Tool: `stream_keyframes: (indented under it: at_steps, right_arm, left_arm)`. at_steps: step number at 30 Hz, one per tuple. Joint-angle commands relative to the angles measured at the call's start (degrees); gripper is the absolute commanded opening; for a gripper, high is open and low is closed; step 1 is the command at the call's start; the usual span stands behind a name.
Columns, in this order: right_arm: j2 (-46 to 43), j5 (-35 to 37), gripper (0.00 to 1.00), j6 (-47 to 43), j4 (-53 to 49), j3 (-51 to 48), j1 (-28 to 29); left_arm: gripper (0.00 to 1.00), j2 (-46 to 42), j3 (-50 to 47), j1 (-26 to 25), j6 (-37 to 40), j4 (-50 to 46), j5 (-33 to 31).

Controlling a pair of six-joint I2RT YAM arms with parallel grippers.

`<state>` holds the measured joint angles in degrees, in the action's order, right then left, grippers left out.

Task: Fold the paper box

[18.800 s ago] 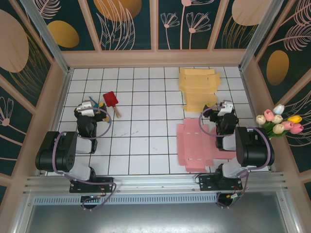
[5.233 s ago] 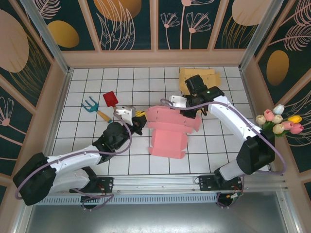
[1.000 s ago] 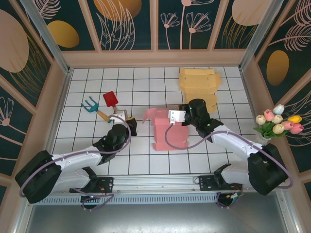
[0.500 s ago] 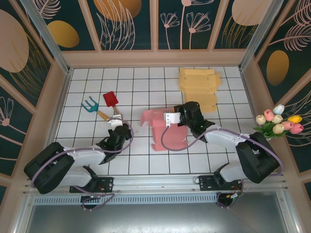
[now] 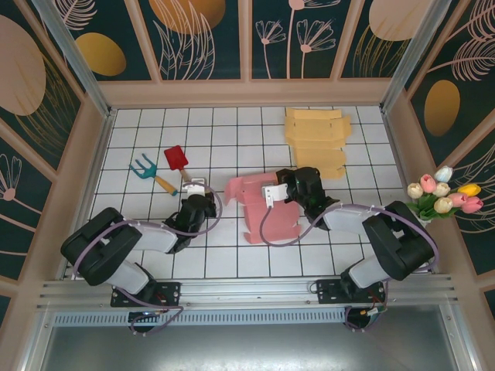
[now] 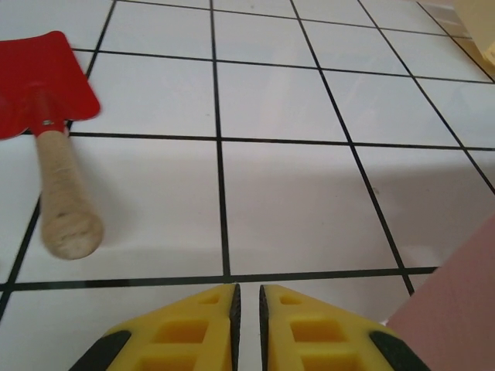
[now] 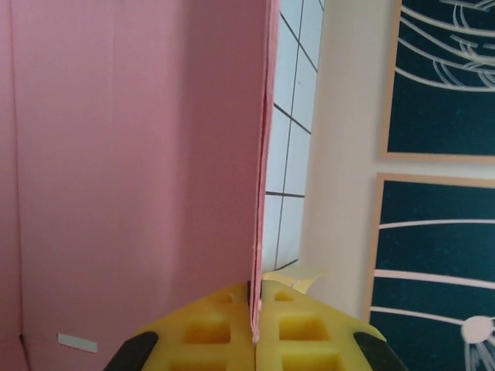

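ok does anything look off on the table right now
Nothing looks spilled or torn. The pink paper box sits half-folded and skewed to the tile grid, one flap sticking out to the left, its upright wall pinched in the right jaws. A red toy shovel and blue rake lie left of it, unrelated to folding.

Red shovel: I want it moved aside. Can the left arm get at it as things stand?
Probably yes: the red shovel lies on bare tiles just ahead of the left pincer, which is slightly open and empty, with nothing between them.
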<state>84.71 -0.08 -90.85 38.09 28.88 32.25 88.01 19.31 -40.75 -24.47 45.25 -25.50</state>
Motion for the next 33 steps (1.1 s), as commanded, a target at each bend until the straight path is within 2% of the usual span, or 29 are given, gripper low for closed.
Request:
stream_keyframes:
  at_steps: [1,6,12,16,20,33]
  right_arm:
    - [-0.3,-1.7,0.00,-4.4,1.7,-2.1,-0.5]
    - [-0.7,-2.2,0.00,-4.8,1.7,-2.3,-0.6]
    - [-0.4,-2.2,0.00,-4.9,0.3,-2.3,-0.6]
    - [-0.7,-2.4,0.00,-4.8,-0.4,-2.2,-0.6]
    - [-1.0,-2.1,0.00,-4.6,-1.6,-1.9,-0.6]
    - [-0.3,-1.8,0.00,-4.5,-1.4,-2.0,-0.6]
  left_arm:
    - [0.17,2.5,1.5,0.8,3.6,5.6,3.5]
    - [0.19,5.1,3.0,1.1,6.9,8.2,7.2]
    - [0.29,5.3,2.5,1.0,10.5,12.0,15.2]
    - [0.29,6.2,3.4,1.2,11.4,11.4,16.9]
    - [0.28,6.1,2.6,1.2,10.8,13.2,21.5]
    - [0.28,6.7,-0.8,1.1,9.6,17.9,27.8]
